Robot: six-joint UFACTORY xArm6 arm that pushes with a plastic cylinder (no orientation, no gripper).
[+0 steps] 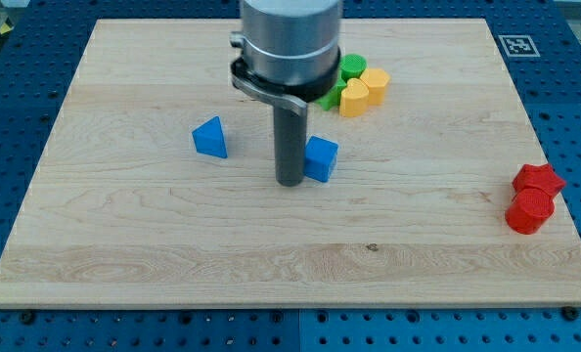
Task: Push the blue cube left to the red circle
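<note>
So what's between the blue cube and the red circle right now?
Only bare board. In the camera view, nothing sits between the blue cube and the red circle. My tip touches the cube's left side.

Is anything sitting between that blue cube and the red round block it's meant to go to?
Nothing visible. The board between the blue cube and the red circle holds no blocks. My tip sits against the cube's left side; the red star touches the circle from above.
</note>
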